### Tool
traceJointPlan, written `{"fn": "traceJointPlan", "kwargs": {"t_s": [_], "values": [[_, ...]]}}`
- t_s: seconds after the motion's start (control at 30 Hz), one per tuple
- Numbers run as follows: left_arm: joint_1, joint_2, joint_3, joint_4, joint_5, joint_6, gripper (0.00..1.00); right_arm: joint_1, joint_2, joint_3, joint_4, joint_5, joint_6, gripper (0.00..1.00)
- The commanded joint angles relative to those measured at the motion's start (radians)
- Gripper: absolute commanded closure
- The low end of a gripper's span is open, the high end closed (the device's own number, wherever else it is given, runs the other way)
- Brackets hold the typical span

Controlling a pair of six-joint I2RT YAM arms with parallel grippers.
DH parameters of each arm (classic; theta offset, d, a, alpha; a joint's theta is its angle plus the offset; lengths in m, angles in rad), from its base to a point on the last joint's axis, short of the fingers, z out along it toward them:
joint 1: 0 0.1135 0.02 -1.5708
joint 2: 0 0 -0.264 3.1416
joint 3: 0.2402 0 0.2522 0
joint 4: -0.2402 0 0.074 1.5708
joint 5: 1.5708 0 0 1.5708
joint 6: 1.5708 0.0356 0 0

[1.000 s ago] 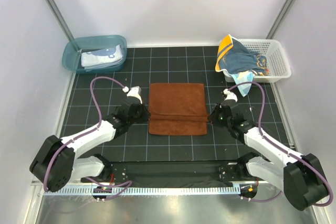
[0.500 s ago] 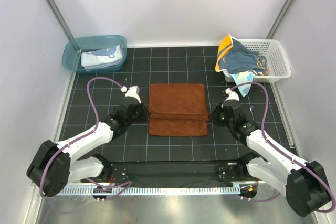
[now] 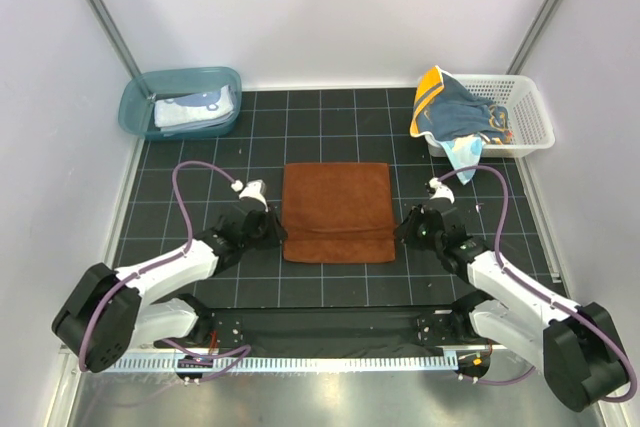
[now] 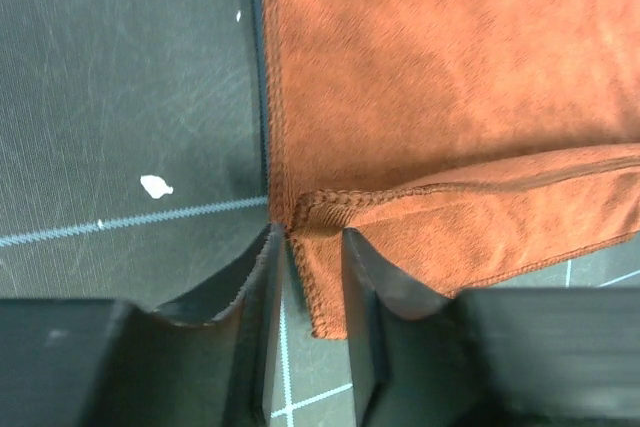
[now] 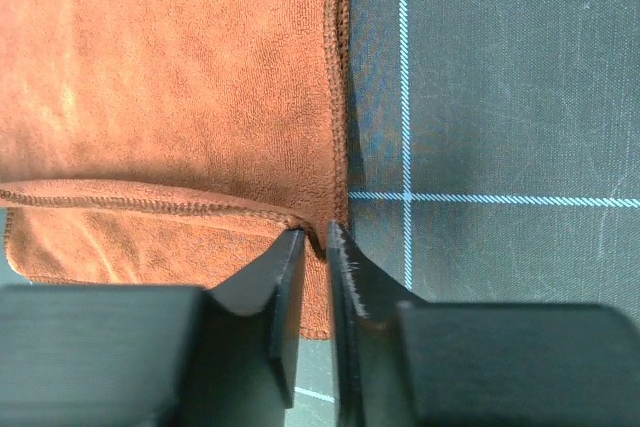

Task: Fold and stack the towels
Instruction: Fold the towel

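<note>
The rust-brown towel (image 3: 337,209) lies flat mid-mat, its far part folded over itself, short of the near edge. My left gripper (image 3: 272,231) is at the folded-over edge's left end. In the left wrist view its jaws (image 4: 310,247) stand slightly open, the towel's hemmed corner (image 4: 315,292) loose between them. My right gripper (image 3: 402,231) is at the folded-over edge's right end. In the right wrist view its jaws (image 5: 316,247) are open by a narrow gap, with the towel's edge (image 5: 322,302) in it. A navy towel with an orange border (image 3: 445,107) and a teal spotted towel (image 3: 463,155) hang from the basket. A pale towel (image 3: 195,109) lies in the tub.
The teal plastic tub (image 3: 135,107) stands at the back left corner of the gridded mat. The white lattice basket (image 3: 530,112) stands at the back right. White walls and slanted metal posts close in the sides and back.
Both grippers have slid a little nearer and their jaws have parted, letting go of the folded-over edge's ends. The brown towel has shifted slightly toward the near edge.
</note>
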Motion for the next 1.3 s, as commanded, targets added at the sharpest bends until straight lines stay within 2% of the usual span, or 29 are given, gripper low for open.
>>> {"fn": "traceJointPlan", "kwargs": {"t_s": [0.0,0.03,0.1,0.27,0.37,0.57,0.67,0.87,1.03,1.27], "values": [[-0.005,-0.022,-0.014,0.033,0.018,-0.021,0.66,0.004,-0.028,0.004,0.022,0.001,0.025,0.75],[-0.005,-0.050,-0.022,0.030,0.030,-0.025,0.62,0.005,-0.051,0.006,0.008,0.001,0.025,0.68],[-0.005,-0.084,-0.020,0.010,0.043,-0.031,0.62,0.005,-0.080,0.013,-0.021,0.011,0.025,0.64],[-0.005,-0.211,0.016,-0.096,0.021,-0.036,0.62,0.005,-0.164,0.049,-0.110,0.023,0.035,0.62],[-0.005,-0.223,0.059,-0.148,-0.003,-0.041,0.63,0.004,-0.157,0.076,-0.121,0.049,0.035,0.59],[-0.005,-0.109,0.148,-0.162,0.000,-0.036,0.66,0.007,-0.020,0.151,-0.076,0.090,0.028,0.58],[-0.005,-0.023,0.197,-0.139,-0.046,-0.030,0.65,0.005,0.076,0.203,-0.050,0.113,0.018,0.58],[-0.005,0.223,0.363,-0.188,-0.029,-0.010,0.70,0.007,0.242,0.260,-0.003,0.159,0.009,0.58],[-0.023,0.289,0.346,-0.185,0.004,-0.021,0.73,0.009,0.331,0.262,0.045,0.144,0.016,0.58],[-0.078,0.284,0.268,-0.176,0.052,-0.016,0.76,0.013,0.342,0.228,0.079,0.136,0.021,0.58]]}}
